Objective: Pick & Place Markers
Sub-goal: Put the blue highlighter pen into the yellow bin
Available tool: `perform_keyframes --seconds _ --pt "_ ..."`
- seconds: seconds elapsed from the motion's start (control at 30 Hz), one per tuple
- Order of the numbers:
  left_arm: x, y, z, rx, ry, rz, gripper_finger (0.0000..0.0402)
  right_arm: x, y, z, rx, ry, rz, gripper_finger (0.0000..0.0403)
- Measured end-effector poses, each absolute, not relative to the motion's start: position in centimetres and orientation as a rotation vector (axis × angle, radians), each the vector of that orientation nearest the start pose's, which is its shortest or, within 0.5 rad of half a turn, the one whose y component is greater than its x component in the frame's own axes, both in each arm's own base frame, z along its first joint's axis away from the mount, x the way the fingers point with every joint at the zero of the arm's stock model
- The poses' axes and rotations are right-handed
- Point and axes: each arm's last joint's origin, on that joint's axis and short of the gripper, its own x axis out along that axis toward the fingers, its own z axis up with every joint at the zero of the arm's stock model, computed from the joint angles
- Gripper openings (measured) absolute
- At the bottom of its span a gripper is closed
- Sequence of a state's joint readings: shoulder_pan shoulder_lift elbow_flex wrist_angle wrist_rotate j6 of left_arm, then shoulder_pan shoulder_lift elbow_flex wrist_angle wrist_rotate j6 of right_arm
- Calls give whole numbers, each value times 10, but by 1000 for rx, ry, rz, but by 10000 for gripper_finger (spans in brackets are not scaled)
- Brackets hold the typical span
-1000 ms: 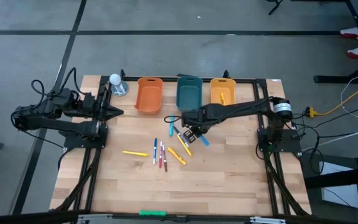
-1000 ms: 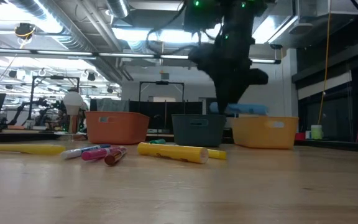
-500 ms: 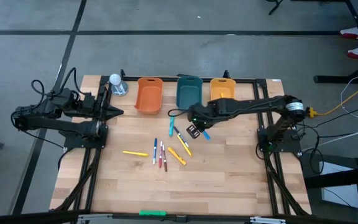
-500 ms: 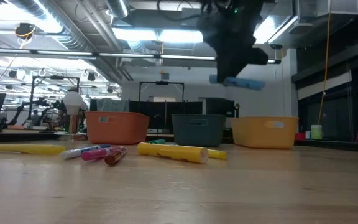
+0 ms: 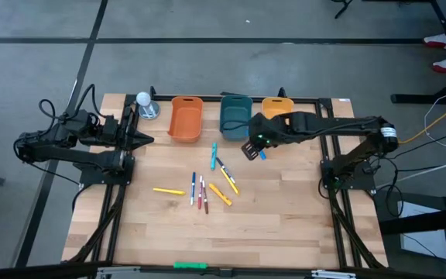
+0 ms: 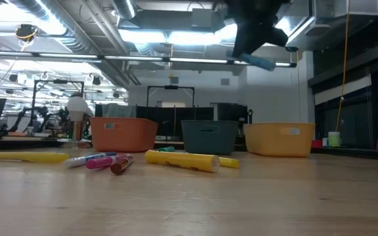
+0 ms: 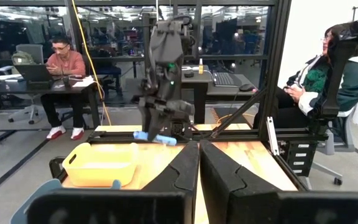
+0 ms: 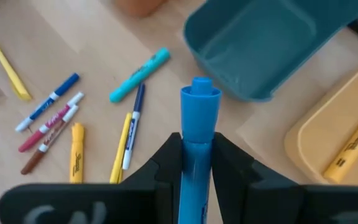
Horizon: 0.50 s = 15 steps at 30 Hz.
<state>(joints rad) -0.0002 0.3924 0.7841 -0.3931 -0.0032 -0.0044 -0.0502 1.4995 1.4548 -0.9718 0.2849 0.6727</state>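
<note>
Your right gripper (image 5: 255, 149) has risen and pulled back toward the bins since a second ago; it stays clamped on a blue marker (image 8: 198, 134), a smooth cylinder with a stepped cap, held high off the desk (image 5: 285, 225). Below it the remaining markers (image 5: 201, 191) lie scattered on the pale wood grain, thin sticks in yellow, blue, red and teal. Beyond sit the teal bin (image 5: 235, 115) and the yellow bin (image 5: 278, 111), glossy plastic; one yellow marker (image 8: 346, 153) lies inside the latter. Your left gripper (image 7: 199, 163) waits at the desk's left edge, fingers together. In the low view the right gripper's top is cut off.

Blue marker's (image 8: 199, 134) lower end behind claw (image 8: 197, 163)
</note>
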Motion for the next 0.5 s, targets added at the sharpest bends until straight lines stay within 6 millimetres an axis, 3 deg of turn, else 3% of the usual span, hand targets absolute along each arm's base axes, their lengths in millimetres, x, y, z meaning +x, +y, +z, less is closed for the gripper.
perform_keyframes --seconds 0.5 --pt "76 0 353 -4 1 3 13 294 -26 393 329 697 -608 66"
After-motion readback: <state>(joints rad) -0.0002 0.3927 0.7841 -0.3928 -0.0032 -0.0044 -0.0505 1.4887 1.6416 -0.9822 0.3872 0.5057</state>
